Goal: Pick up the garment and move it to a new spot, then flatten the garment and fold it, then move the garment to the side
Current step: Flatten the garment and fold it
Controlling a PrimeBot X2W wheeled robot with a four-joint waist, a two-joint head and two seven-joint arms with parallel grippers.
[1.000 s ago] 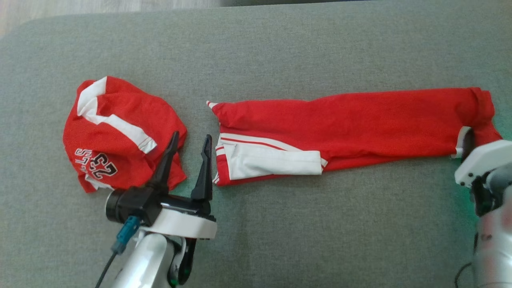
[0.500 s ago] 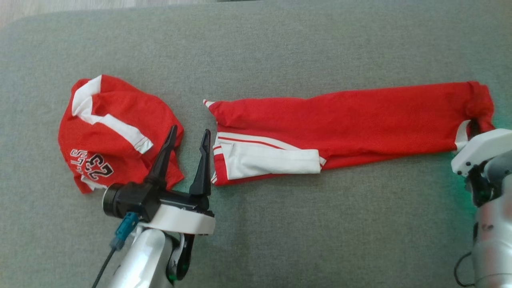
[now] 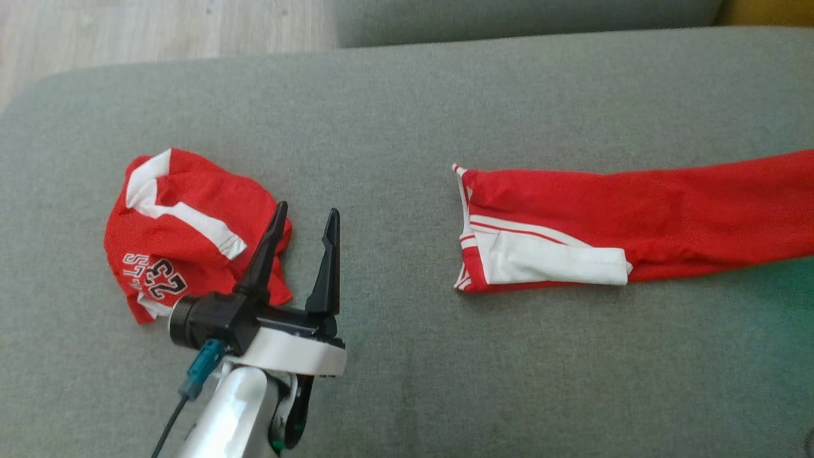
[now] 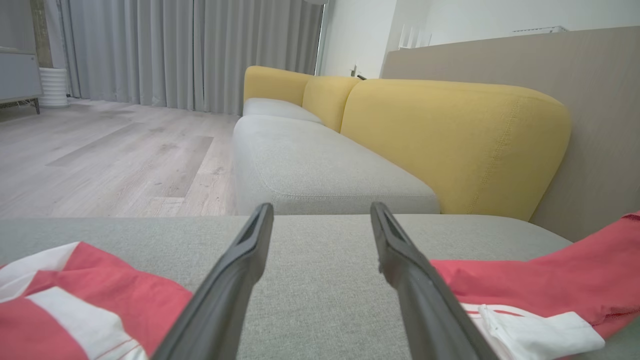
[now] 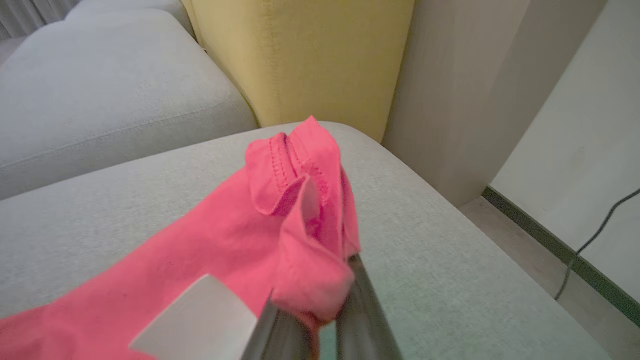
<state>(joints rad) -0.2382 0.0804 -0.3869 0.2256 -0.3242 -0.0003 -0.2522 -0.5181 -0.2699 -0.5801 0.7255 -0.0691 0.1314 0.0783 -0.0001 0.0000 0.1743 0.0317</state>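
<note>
The right gripper [image 5: 320, 320] clamps the garment [image 5: 210, 240] at its 3 o'clock end for relocation; the left gripper [image 3: 307, 210], at 8 o'clock, stands open.

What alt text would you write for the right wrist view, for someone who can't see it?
The right tool is shut on a bunched end of the red garment, which runs off to the lower left across a grey sofa cushion. A yellow backrest stands behind.

A crumpled jersey [image 3: 191, 235], seemingly numbered 23, lies on the grey cushion [image 3: 394, 121]; yellow backrests [image 4: 450, 135] and wood floor [image 4: 110, 155] beyond.
</note>
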